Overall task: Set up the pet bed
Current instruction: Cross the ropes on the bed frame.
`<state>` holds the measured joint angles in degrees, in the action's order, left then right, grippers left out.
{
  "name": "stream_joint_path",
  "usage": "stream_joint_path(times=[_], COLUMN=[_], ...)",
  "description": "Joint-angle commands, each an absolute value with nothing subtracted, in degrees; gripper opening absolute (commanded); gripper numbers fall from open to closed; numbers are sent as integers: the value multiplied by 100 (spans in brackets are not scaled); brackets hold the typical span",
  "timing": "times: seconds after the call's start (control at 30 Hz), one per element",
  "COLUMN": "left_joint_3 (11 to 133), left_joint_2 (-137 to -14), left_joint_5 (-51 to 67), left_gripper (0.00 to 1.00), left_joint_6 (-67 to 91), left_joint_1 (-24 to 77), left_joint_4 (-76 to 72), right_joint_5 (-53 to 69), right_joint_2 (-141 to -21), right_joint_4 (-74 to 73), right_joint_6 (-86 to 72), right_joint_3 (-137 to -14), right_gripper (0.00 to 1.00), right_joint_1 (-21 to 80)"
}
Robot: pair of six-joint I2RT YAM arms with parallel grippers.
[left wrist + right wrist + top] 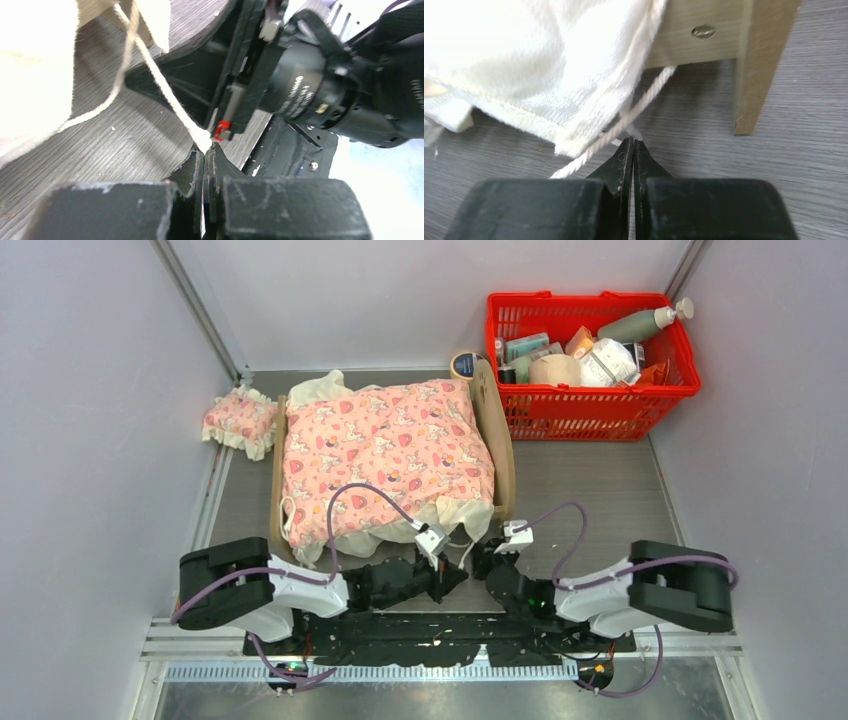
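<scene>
One red plastic lattice basket (590,405) stands at the far right corner of the grey wood-grain bench (600,490), and it is packed full. In it lie one grey-green pump bottle (640,323) along the back rim, one beige roll (556,370) near the front, and several boxes and packets too crowded to count. One small round dark-rimmed item (462,364) sits just beside the basket's left wall, at the far corner of the bed. The one light plywood pet bed (500,450) stands in the middle of the bench, near both arms. Its frame holds one pink patterned blanket with cream frill (390,455), which covers the whole top, so nothing beneath it shows. The cream edge spills over the near end of the frame. One small pink frilled pillow (240,420) lies on the bench just beside the bed's far left corner. Both hands are low at the bed's near end, close together. The left hand (206,152) has its fingers pressed together on the end of a cream cord (150,60) that hangs from the cream fabric. The right hand (633,146) also has its fingers pressed together, with the tips at the cord beside a wooden leg of the bed. Whether it pinches the cord cannot be told.
</scene>
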<state>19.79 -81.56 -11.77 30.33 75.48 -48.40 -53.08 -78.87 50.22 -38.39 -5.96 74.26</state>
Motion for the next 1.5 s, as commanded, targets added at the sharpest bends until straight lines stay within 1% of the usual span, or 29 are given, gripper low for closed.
stream_joint_path(times=[0.0, 0.03, 0.07, 0.1, 0.23, 0.3, 0.33, 0.37, 0.4, 0.43, 0.47, 0.5, 0.53, 0.57, 0.6, 0.67, 0.83, 0.93, 1.03, 1.1, 1.13, 1.23, 1.33, 1.4, 1.43, 1.47], left_joint_3=[2006, 2002, 2003, 2004, 2034, 2014, 2015, 2013, 2005, 2004, 2004, 2012, 2010, 2024, 2021, 2021, 2090, 2079, 2057, 2072, 2059, 2048, 2077, 2117, 2120, 2118], left_joint_2=[-8263, -8288, -8314, -8320, -8317, -8274, -8252, -8214, -8165, -8111, -8070, -8029, -7987, -7950, -7927, -7911, -7783, -7669, -7538, -7455, -7420, -7397, -7407, -7418, -7430, -7442], left_joint_5=[-1632, -1654, -1664, -1680, -1728, -1764, -1766, -1765, -1747, -1694, -1654, -1622, -1585, -1547, -1521, -1490, -1454, -1530, -1564, -1565, -1575, -1600, -1594, -1595, -1596, -1602], left_gripper=[0, 0, 0, 0, 0, 0, 0, 0, 0, 0, 0, 0, 0, 0, 0, 0, 0, 0, 0, 0, 0, 0, 0, 0, 0, 0], left_joint_6=[3167, 3169, 3156, 3136, 3043, 3003, 2998, 3008, 3033, 3067, 3112, 3151, 3194, 3258, 3321, 3408, 3452, 3411, 3404, 3373, 3360, 3341, 3306, 3283, 3281, 3281], left_joint_1=[7576, 7576, 7576, 7576, 7576, 7576, 7577, 7576, 7576, 7578, 7576, 7576, 7573, 7572, 7570, 7572, 7568, 7571, 7569, 7571, 7569, 7567, 7572, 7570, 7573, 7568], left_joint_4=[-4877, -4891, -4913, -4913, -4914, -4915, -4913, -4919, -4927, -4941, -4950, -4942, -4931, -4904, -4882, -4881, -4756, -4684, -4564, -4468, -4441, -4422, -4394, -4351, -4347, -4347], right_joint_5=[-5800, -5728, -5624, -5445, -4986, -4902, -4926, -4915, -4804, -4722, -4595, -4570, -4612, -4688, -4844, -5030, -4862, -4884, -5129, -5210, -5165, -4980, -5001, -5008, -5004, -4995], right_joint_2=[-6426, -6179, -5746, -5321, -4449, -4217, -4152, -3998, -3915, -3782, -3728, -3668, -3666, -3738, -3807, -4362, -5824, -6776, -7416, -8103, -8288, -9291, -10015, -10356, -10488, -10510], right_joint_4=[1646, 633, 334, -327, -2208, -2624, -2551, -1996, -1503, -319, 293, 1359, 1782, 2478, 2790, 3764, 4871, 5202, 5605, 6666, 6967, 8524, 9191, 9257, 9266, 9269], right_joint_6=[-5426, -5567, -5512, -5450, -6007, -6261, -6272, -6081, -5858, -5261, -4960, -4492, -4364, -4154, -3967, -3594, -2985, -3260, -3418, -3174, -3015, -2519, -2654, -2844, -2824, -2769], right_joint_3=[-1230, -1344, -1481, -1527, -1765, -1830, -1697, -1569, -1201, -1005, -546, -326, 48, 217, 465, 588, 218, -27, -208, -196, -220, -283, -425, -549, -586, -621], right_gripper=[5, 5, 5, 5, 5, 6, 10, 22, 28, 37, 44, 46, 48, 49, 50, 51, 54, 54, 56, 58, 59, 62, 62, 61, 59, 49], right_joint_1=[7460, 7461, 7462, 7462, 7453, 7453, 7460, 7461, 7464, 7463, 7462, 7462, 7462, 7462, 7462, 7463, 7453, 7460, 7462, 7458, 7450, 7418, 7401, 7379, 7375, 7375])
